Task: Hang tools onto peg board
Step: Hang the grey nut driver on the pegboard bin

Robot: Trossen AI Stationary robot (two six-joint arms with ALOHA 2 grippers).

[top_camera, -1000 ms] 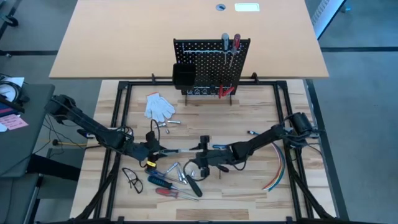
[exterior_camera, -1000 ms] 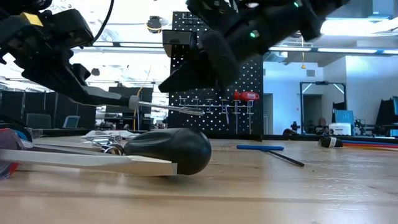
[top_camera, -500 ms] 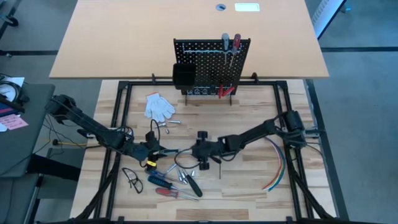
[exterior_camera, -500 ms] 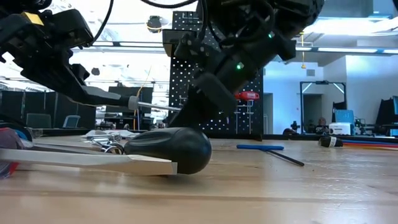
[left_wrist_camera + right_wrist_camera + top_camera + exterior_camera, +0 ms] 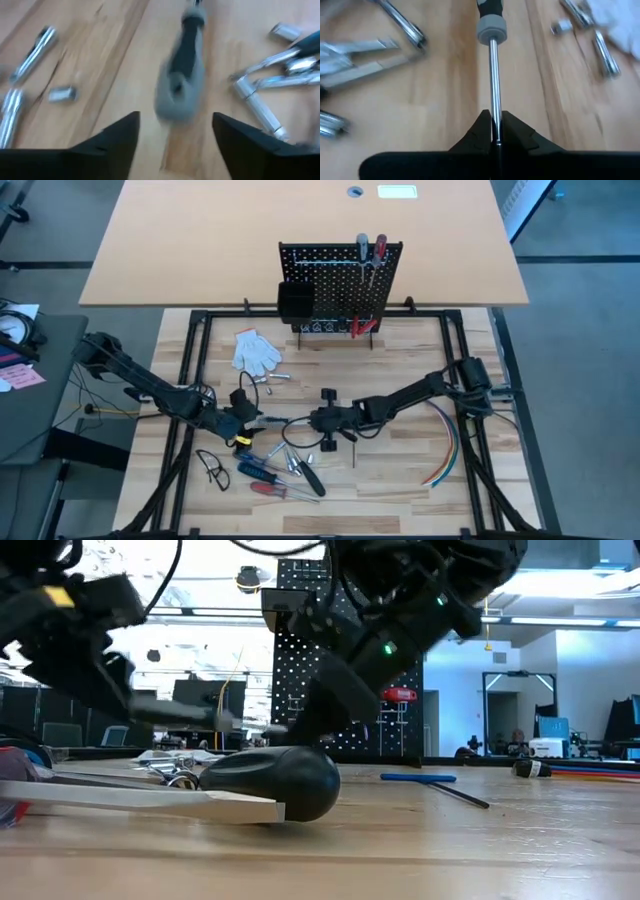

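No text, label, brand or number can be read anywhere. White marks are seen along the bottom edge of the peg board (image 5: 340, 288), but they are too small to be made out. A pink note (image 5: 22, 377) beside the counter's left edge cannot be read either.

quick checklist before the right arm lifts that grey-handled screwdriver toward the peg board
1. Right end effector shut on the shaft of the grey-handled screwdriver: ok, the fingers pinch the metal shaft in the right wrist view.
2. Left end effector released: ok, its fingers stand apart with the handle free between and beyond them.
3. Left arm out of the lift path: not ok, it sits right at the handle end in the high view.
4. Free spot on the peg board: ok, two screwdrivers hang at the upper right and the middle of the panel looks free.
5. Grip balance: cannot tell, the hold is on the shaft, well away from the handle.
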